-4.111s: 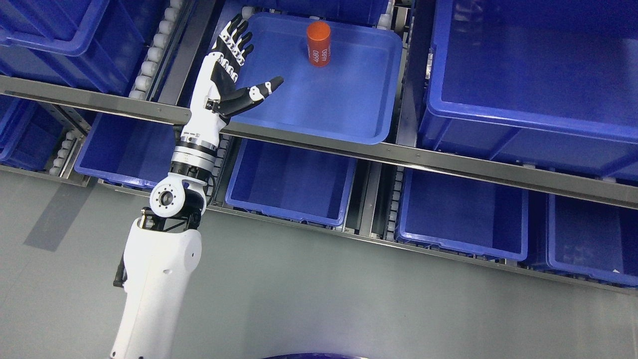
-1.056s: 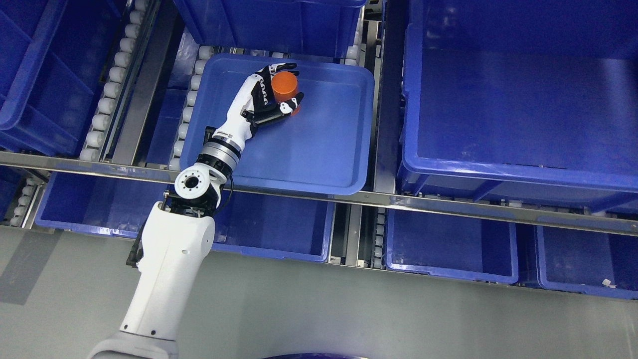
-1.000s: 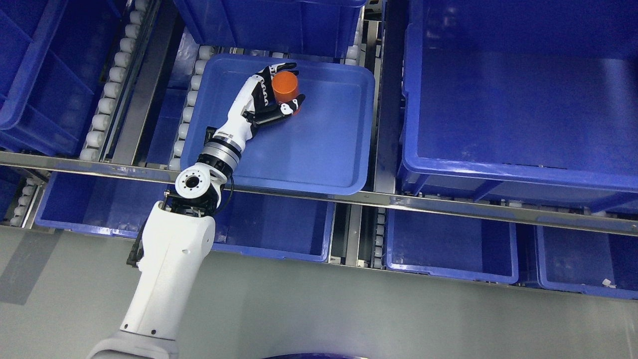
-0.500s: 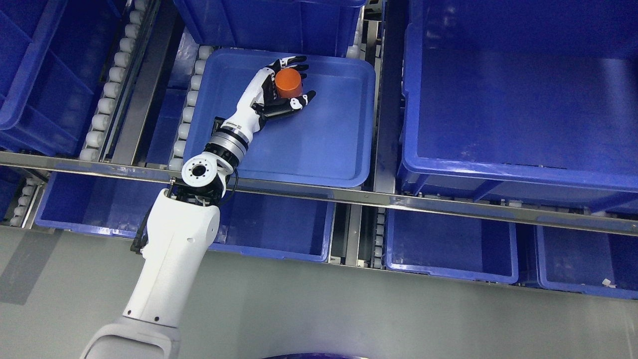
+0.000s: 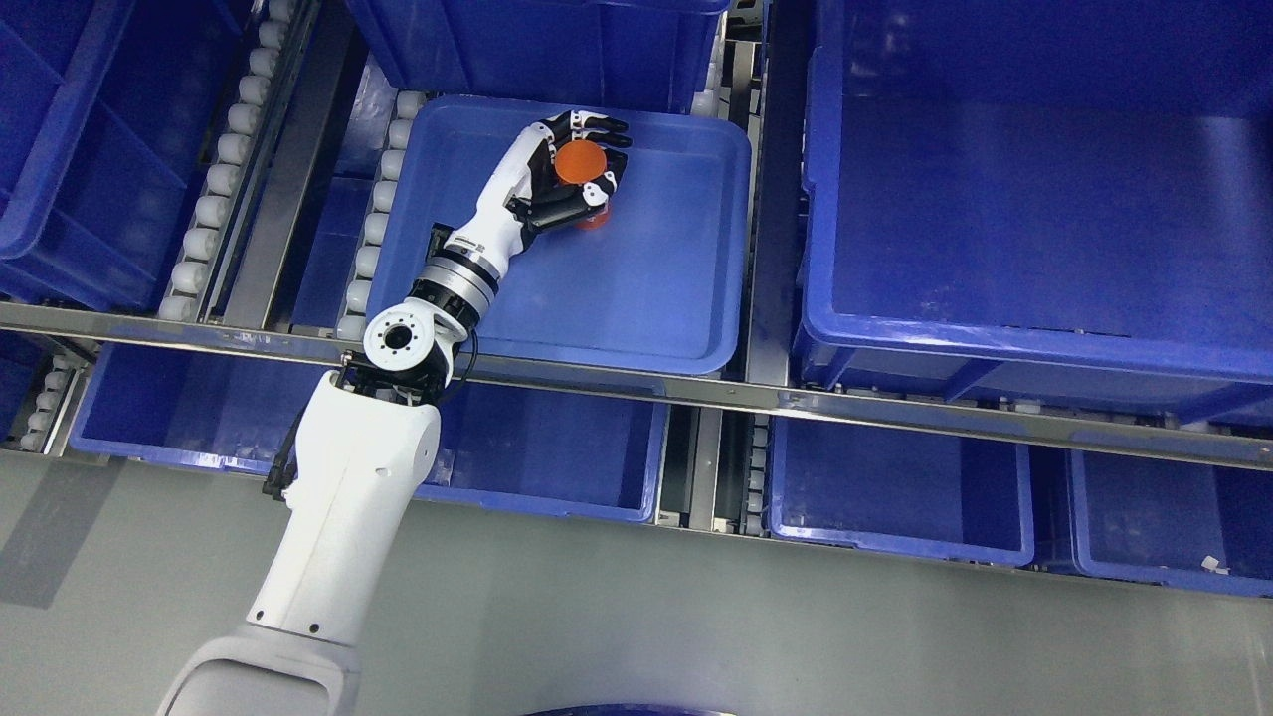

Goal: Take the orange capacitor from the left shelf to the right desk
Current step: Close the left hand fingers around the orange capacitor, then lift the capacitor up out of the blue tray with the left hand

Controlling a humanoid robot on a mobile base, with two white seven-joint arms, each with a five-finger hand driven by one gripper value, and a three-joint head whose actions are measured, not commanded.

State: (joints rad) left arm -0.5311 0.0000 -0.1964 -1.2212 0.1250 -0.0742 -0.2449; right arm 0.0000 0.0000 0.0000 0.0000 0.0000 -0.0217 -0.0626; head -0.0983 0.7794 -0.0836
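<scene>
An orange capacitor [image 5: 580, 164], a short cylinder seen from its round top, stands in the far part of a shallow blue tray [image 5: 636, 288] on the upper shelf. My left hand [image 5: 587, 159] reaches in from the lower left and wraps it. The four fingers [image 5: 604, 127] curl over its far side and the thumb presses its near side. Most of the capacitor's wall is hidden by the hand. No right arm shows.
A deep blue bin [image 5: 1034, 199] stands to the right of the tray, another [image 5: 537, 40] behind it. White rollers [image 5: 214, 209] run along the shelf at the left. A steel shelf rail [image 5: 756, 398] crosses in front, with several blue bins [image 5: 895, 487] below.
The left hand reached into the tray to the capacitor. In the last half second its thumb and fingers have closed tighter around it. The camera has shifted since the oldest frame.
</scene>
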